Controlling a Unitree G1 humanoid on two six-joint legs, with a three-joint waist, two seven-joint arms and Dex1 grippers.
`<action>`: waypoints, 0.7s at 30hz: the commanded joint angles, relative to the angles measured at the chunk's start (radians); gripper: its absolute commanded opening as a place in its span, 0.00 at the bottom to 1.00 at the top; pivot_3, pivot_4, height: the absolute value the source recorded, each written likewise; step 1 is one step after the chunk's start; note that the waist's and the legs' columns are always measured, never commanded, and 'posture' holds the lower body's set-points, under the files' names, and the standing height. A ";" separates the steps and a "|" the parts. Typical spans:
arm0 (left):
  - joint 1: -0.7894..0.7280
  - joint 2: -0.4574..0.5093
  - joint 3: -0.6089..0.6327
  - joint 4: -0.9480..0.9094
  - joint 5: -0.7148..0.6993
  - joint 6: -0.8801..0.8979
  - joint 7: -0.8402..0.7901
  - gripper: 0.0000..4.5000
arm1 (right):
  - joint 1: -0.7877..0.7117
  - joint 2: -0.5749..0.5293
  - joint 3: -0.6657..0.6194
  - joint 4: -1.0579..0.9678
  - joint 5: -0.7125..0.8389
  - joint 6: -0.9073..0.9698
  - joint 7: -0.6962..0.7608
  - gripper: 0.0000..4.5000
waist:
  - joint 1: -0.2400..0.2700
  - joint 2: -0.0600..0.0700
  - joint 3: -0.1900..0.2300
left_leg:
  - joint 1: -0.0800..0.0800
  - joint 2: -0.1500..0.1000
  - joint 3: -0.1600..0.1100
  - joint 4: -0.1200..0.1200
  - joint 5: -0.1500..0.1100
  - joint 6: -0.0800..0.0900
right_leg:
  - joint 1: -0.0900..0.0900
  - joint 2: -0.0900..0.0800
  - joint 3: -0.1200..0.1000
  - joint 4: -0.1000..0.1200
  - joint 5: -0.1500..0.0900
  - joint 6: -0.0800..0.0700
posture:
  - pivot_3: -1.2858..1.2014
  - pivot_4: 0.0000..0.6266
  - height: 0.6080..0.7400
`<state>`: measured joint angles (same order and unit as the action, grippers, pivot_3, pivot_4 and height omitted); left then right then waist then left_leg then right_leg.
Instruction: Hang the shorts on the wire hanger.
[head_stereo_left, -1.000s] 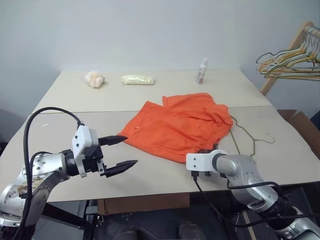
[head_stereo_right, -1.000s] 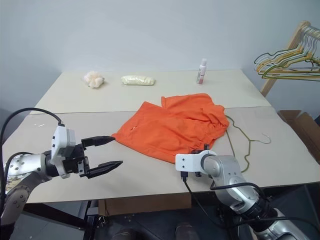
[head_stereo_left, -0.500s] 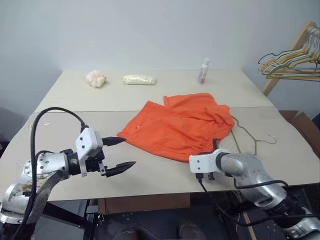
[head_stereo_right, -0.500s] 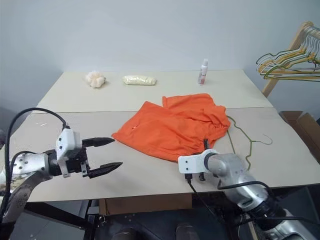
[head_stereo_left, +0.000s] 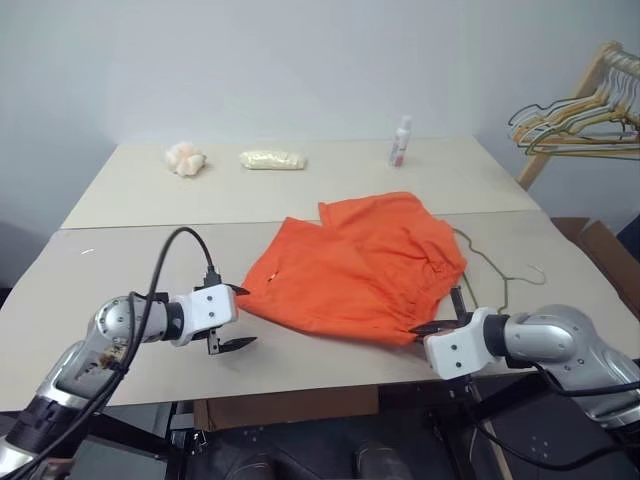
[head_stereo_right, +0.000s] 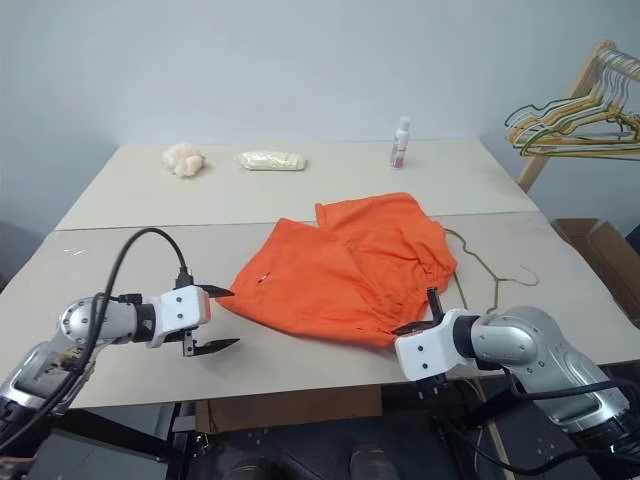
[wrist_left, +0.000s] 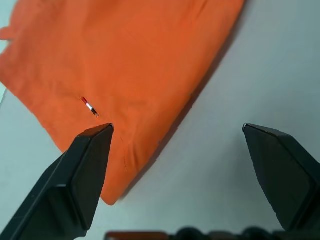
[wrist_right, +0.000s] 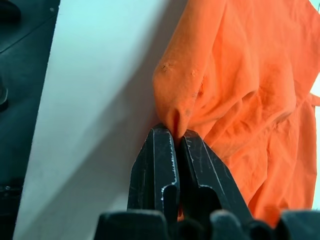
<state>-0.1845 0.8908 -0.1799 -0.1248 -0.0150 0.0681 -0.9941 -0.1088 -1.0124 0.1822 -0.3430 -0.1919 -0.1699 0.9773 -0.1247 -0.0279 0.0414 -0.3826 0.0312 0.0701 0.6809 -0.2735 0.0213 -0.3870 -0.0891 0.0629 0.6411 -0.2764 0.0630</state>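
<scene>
The orange shorts lie spread flat on the table's near half. My right gripper is at their front right edge, shut on a pinched fold of that hem, close to the table's front edge. The thin wire hanger lies flat just right of the shorts, partly tucked under the waistband side, its hook pointing right. My left gripper hovers low over the table by the shorts' left corner, open, nothing between its fingers. In the left wrist view that corner of the shorts reaches one fingertip.
A bunch of coloured hangers hangs on a wooden rack at the back right. Along the far edge stand a small bottle, a pale pouch and a white fluffy lump. A cardboard box sits right of the table.
My right gripper has shut on the shorts' front hem and drawn back toward the table's front edge. My left gripper has sunk and rolled, coming in by the shorts' left corner.
</scene>
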 joint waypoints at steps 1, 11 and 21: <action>-0.048 0.001 -0.038 0.060 0.082 -0.065 -0.002 1.00 | -0.004 -0.017 -0.052 -0.020 0.021 -0.014 0.004 0.01 | -0.004 0.000 0.000 | 0.000 0.000 0.000 0.000 0.000 0.000 | 0.000 0.000 0.000 0.000 0.000 0.000 | 0.44 0.02 1.00; -0.163 -0.123 -0.112 0.248 0.252 -0.080 0.118 0.73 | -0.006 -0.010 -0.062 -0.030 0.032 0.000 0.007 0.00 | -0.015 0.001 -0.014 | 0.001 0.000 -0.001 0.001 0.000 0.000 | 0.001 0.000 0.000 0.001 0.000 0.000 | 0.43 0.01 1.00; -0.261 -0.160 -0.115 0.410 0.288 -0.137 0.142 0.02 | -0.004 -0.011 -0.076 -0.029 0.042 0.007 0.010 0.00 | -0.042 0.002 -0.021 | 0.002 0.000 -0.001 0.001 0.000 0.000 | 0.002 0.000 0.000 0.001 0.000 0.000 | 0.43 0.01 1.00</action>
<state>-0.4124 0.7274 -0.3061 0.2582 0.2594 -0.0599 -0.8669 -0.1027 -1.0135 0.1449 -0.3505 -0.1726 -0.1695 0.9835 -0.1672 -0.0255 0.0206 -0.3807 0.0312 0.0688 0.6818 -0.2736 0.0217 -0.3849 -0.0892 0.0630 0.6420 -0.2764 0.0633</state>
